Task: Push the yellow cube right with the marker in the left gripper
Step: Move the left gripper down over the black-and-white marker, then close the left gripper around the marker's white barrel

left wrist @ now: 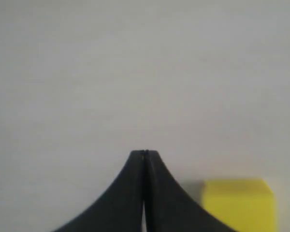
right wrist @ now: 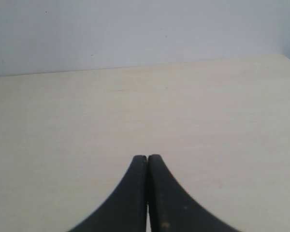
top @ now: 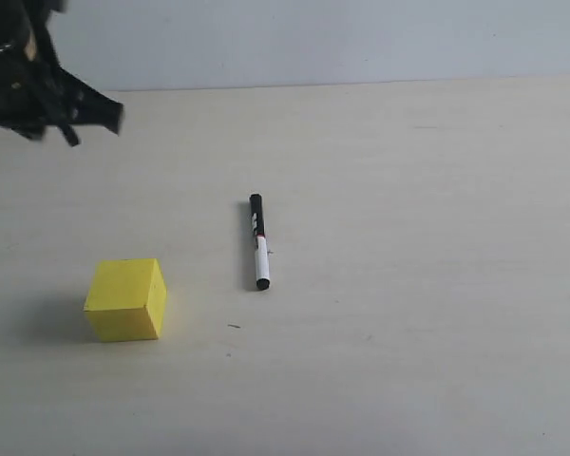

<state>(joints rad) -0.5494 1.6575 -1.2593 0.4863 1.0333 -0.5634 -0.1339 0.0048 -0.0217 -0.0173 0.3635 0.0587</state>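
At the upper left of the exterior view, the left gripper (top: 93, 122) hangs above the bench (top: 437, 285), well apart from the items lying on it. Its outline there is blurred, so finger position cannot be read from that view. In the left wrist view, the two black fingers (left wrist: 130, 193) are pressed together tip to tip, with only a hairline seam between them.

The yellow cube (top: 125, 300) rests on the bench in the lower left area of the exterior view. It sits flat, with one lit top face and two shaded side faces showing. In the left wrist view it appears just beside the closed fingers, though contact cannot be confirmed.

The marker (top: 258, 242) lies flat on the bench to the right of the cube, apart from it. Its black capped end points away from the camera and its white barrel with black tip points toward it.

The right gripper (right wrist: 148, 157), seen only in the right wrist view, has its fingers pressed together over bare bench surface.
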